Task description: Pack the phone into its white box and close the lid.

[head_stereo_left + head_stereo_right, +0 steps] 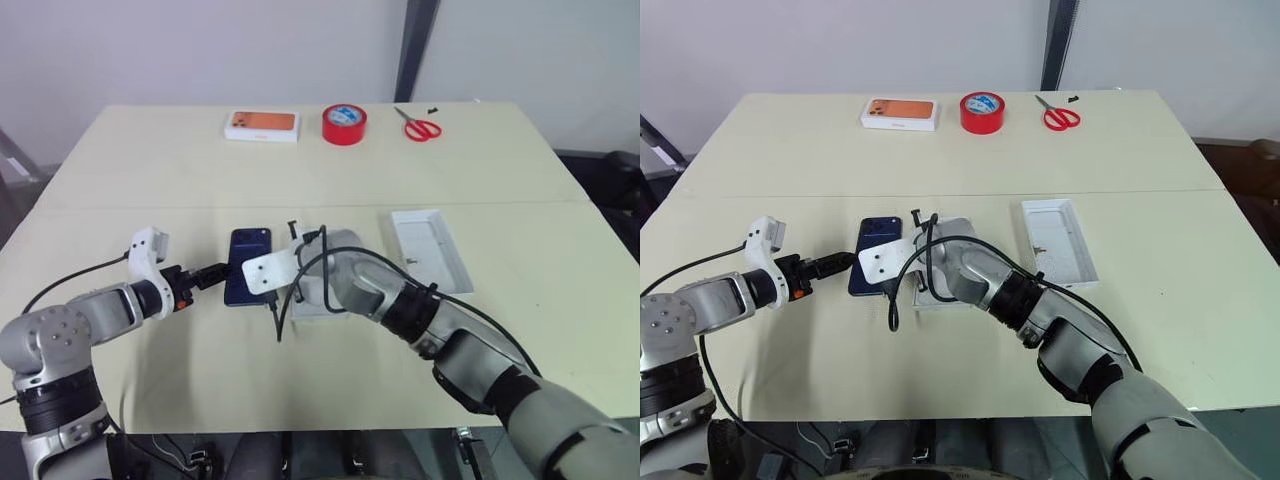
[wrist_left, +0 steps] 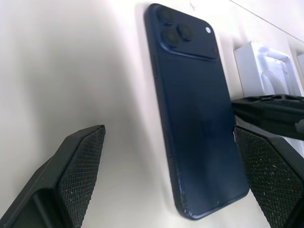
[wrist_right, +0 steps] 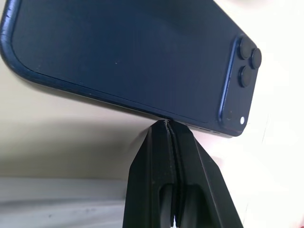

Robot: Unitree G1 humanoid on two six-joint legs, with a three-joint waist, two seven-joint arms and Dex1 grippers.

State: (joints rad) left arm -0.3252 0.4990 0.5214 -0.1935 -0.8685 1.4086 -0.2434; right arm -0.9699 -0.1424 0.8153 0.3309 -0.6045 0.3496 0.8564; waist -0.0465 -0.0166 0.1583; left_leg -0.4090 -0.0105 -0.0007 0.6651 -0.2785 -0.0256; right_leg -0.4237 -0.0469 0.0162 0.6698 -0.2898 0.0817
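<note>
Item one: the phone (image 1: 247,265), dark navy, is lying face down and flat on the desk (image 1: 150,180) near its middle, camera cluster toward the far edge. It is not yet in the box.

Item two: my left gripper (image 1: 214,275), fingers standing wide apart, is hovering at the phone's near left corner, one pad (image 2: 78,166) on each side of its near end, not touching it as far as I can tell.

Item three: my right gripper (image 3: 167,124), fingers pressed together on nothing, is pushing its closed tip against the phone's long right edge.

Item four: the white box (image 1: 335,240), just right of the phone, is sitting largely behind my right arm.

Item five: the lid (image 1: 432,247) is lying open-side up further right, well apart from the phone.

Step in hand, as I am judging it: getting the phone off the desk. Next move calls for the right tip to tilt or steady that edge while my left fingers close across the phone.
</note>
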